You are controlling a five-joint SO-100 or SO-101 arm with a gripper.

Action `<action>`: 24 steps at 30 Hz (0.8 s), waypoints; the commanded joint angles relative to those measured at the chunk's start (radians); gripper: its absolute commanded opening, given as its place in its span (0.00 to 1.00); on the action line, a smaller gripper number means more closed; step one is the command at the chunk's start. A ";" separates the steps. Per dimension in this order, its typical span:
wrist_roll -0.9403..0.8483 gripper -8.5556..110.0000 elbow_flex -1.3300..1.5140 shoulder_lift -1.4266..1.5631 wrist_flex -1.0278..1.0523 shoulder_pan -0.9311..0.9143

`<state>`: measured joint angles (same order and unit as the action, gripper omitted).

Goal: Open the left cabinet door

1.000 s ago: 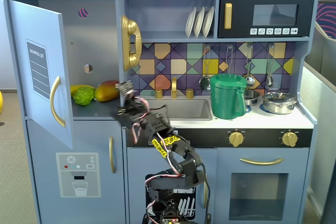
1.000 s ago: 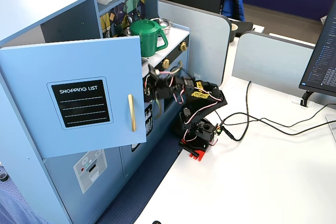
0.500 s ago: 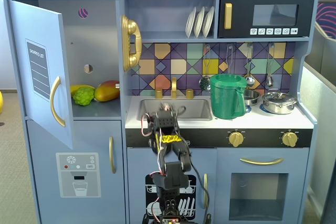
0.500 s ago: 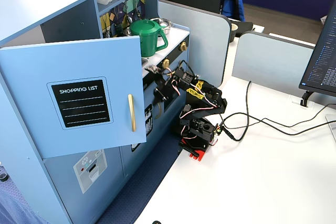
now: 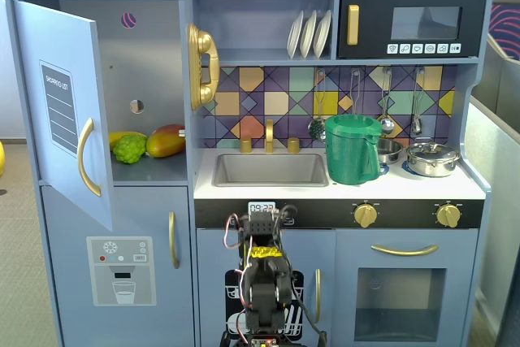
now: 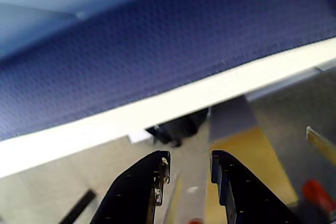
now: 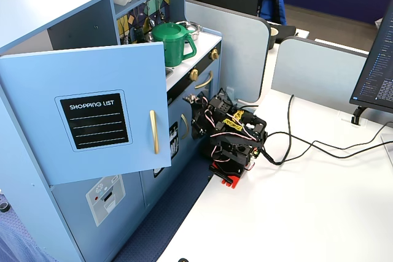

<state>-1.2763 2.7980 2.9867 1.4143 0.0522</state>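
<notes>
A: How is the arm (image 7: 230, 139) posed?
B: Folded low on the white counter (image 7: 319, 213), in front of the toy kitchen, well apart from the left cabinet door (image 7: 86, 111).
A: And that door?
B: Swung wide open, fruit (image 5: 146, 144) visible inside.
A: The jaws?
B: In the wrist view the gripper (image 6: 189, 174) is slightly parted, holding nothing.

There was one toy kitchen (image 5: 475, 201) and one robot arm (image 5: 262, 282) in front of it. On the shelf stood three white plates (image 5: 309, 34) — I counted them twice. One green pitcher (image 5: 353, 150) sat by the one sink (image 5: 270, 170), with two silver pots (image 5: 433, 158) beside it. Two gold knobs (image 5: 366, 214) faced out below. Inside the open cupboard lay three pieces of fruit (image 5: 166, 140). One gold telephone (image 5: 202, 65) hung there, and one microwave (image 5: 410, 23) sat above — four ladles (image 5: 317, 127) dangled underneath.
</notes>
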 commanded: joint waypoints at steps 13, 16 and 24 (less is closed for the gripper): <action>-0.206 0.08 0.201 0.192 0.112 -0.101; -0.212 0.09 0.201 0.193 0.112 -0.101; -0.229 0.07 0.201 0.193 0.115 -0.091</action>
<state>-1.5033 2.9115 3.1830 1.4128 -0.0322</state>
